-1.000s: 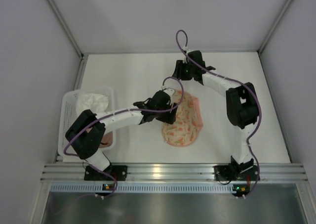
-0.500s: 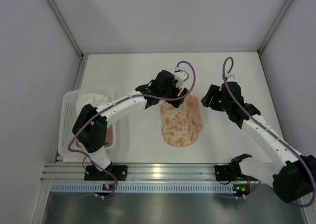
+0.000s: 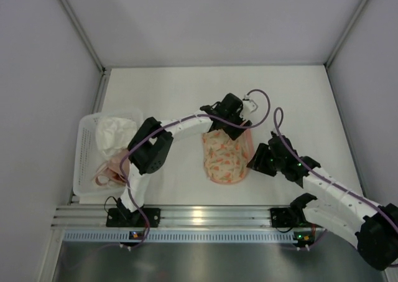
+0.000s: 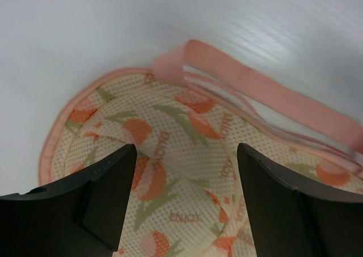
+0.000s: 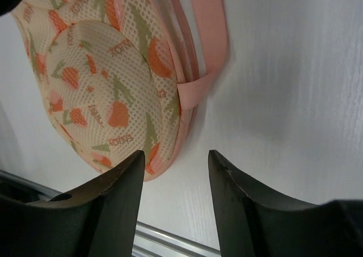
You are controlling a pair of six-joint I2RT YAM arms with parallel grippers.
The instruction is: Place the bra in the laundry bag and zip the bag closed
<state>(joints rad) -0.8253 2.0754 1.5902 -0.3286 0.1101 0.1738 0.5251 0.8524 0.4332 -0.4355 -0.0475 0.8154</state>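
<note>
Bag-opening step, I'd say: left gripper [image 4: 184, 155] and right gripper [image 5: 176, 158] gape empty at the folded-shut laundry bag [image 3: 227, 157] mid-frame, bra [image 3: 109, 170] apparently in basket [image 3: 81, 151] far left, next needs lid pried up.

Cream laundry bag [image 3: 225, 160] with orange-and-green floral print and pink edging

Left arm [image 3: 180, 123] & right arm [image 3: 336, 198]: white links, black joint housings; a purple cable [image 3: 274, 126] ran along each. Black bases [image 3: 127, 218] carried green/orange lights. Left gripper [image 4: 187, 150] & right gripper [image 5: 176, 155] had matte-black, wedge-shaped fingers [image 4: 108, 200] w/ smooth faces.
</note>
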